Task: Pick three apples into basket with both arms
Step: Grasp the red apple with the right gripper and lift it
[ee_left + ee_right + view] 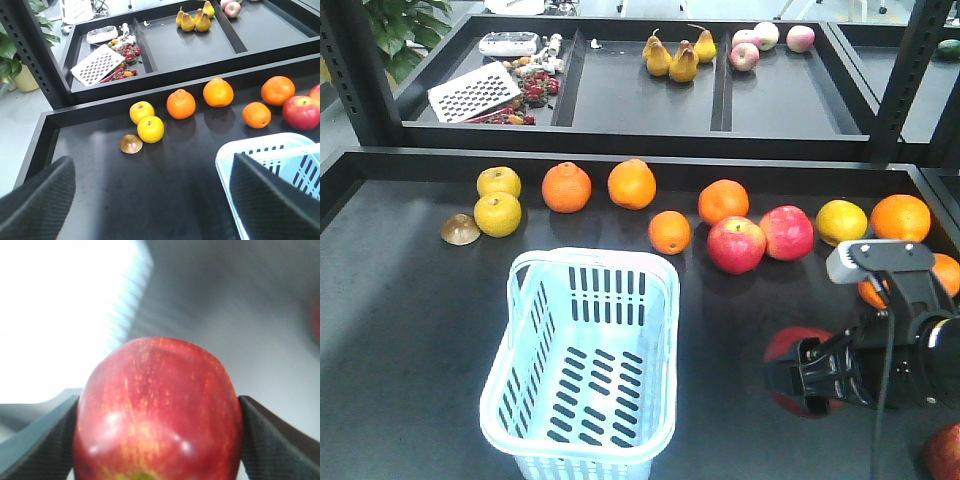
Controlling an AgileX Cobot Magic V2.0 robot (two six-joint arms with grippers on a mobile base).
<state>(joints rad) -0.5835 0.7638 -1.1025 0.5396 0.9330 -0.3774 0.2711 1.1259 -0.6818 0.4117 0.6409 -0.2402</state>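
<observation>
My right gripper [798, 378] is shut on a dark red apple [784, 350], held low to the right of the basket [595, 258]. In the right wrist view this apple [157, 395] fills the space between both black pads [40, 440], and a bright slotted blur at the upper left looks like the basket [127, 305]. A second dark red apple [946, 452] lies at the bottom right corner. The pale blue basket is empty. My left gripper [152, 202] is open over bare table, its right finger [272, 200] over the basket's rim [235, 150]. It does not show in the front view.
Two brighter red apples [736, 244] [787, 232] lie among oranges [567, 187] and yellow citrus [498, 213] along the table's back. A brown half-shell [460, 229] sits far left. The rear tray holds pears [672, 58], small pale apples [744, 54] and a white grater [472, 92]. Black frame posts [910, 70] stand at both sides.
</observation>
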